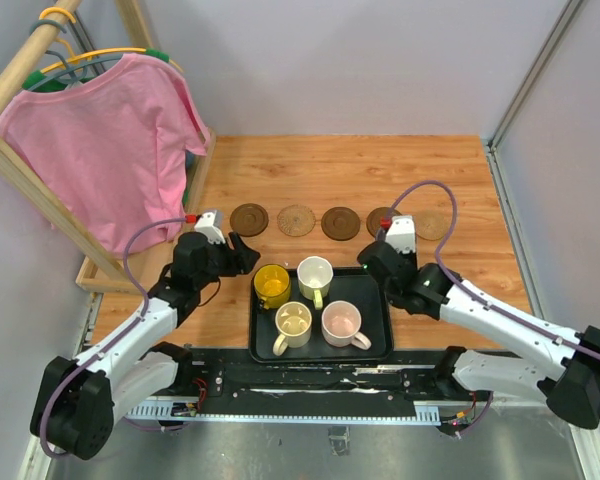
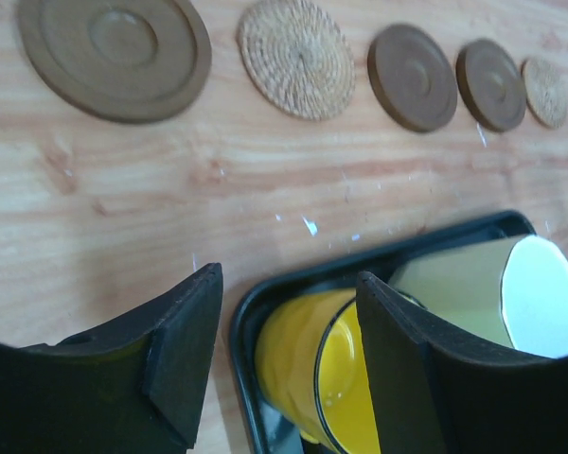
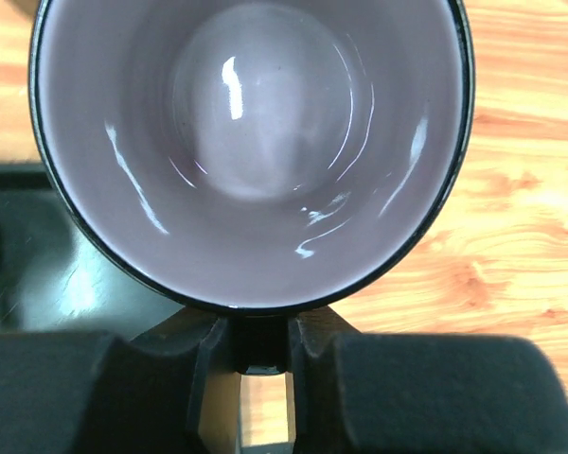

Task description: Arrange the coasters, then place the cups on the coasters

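Note:
Five coasters lie in a row on the wood: dark, tan woven, dark, dark half hidden by my right arm, and tan. The yellow cup, pale green cup, cream cup and pink cup stand in the black tray. My left gripper is open at the yellow cup, both fingers still short of it. My right gripper is shut on the handle of the grey-purple cup, over the tray's far right corner.
A wooden rack with a pink T-shirt stands at the far left, close to my left arm. White walls close off the back and the right side.

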Motion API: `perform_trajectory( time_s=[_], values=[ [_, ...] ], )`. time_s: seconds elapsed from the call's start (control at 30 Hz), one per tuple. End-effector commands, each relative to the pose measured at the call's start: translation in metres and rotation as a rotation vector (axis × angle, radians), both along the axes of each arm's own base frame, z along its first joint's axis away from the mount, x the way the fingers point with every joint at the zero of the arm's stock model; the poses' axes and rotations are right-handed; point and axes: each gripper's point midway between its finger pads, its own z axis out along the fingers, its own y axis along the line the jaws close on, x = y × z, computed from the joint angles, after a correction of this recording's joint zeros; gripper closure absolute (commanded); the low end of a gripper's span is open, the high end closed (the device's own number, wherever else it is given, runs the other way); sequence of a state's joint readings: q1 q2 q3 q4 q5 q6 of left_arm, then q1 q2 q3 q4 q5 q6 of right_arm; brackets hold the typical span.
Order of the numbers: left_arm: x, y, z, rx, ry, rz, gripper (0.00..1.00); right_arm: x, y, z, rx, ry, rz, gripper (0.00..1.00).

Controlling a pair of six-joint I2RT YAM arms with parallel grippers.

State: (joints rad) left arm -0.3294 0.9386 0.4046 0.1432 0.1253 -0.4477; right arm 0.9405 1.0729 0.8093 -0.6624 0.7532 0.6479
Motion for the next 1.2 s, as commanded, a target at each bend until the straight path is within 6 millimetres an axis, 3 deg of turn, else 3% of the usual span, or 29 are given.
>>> perform_trajectory(
  time_s=[0.0,0.23,0.47,0.73,0.93,1.17],
  values=[
    [-0.018,-0.012,-0.015,0.007,0.074,-0.036,0.38,0.035,-0.036,0.040,0.003,-0.155,-0.121,0.99],
    [-0.026,-0.002,-0.035,0.073,0.141,0.012,0.37,0.056,-0.078,0.059,0.030,-0.221,-0.234,0.99],
    [-0.032,0.005,-0.051,0.116,0.207,0.059,0.43,0.070,-0.104,0.065,0.079,-0.253,-0.309,0.99],
    [-0.036,0.009,-0.065,0.136,0.251,0.082,0.45,0.088,-0.113,0.057,0.127,-0.239,-0.334,0.99],
    [-0.035,-0.005,-0.050,0.059,0.190,0.028,0.45,0.096,-0.113,0.054,0.135,-0.236,-0.331,0.99],
    [-0.039,-0.012,-0.048,0.033,0.185,-0.012,0.44,0.108,-0.120,0.042,0.101,-0.202,-0.317,0.99]
  ],
)
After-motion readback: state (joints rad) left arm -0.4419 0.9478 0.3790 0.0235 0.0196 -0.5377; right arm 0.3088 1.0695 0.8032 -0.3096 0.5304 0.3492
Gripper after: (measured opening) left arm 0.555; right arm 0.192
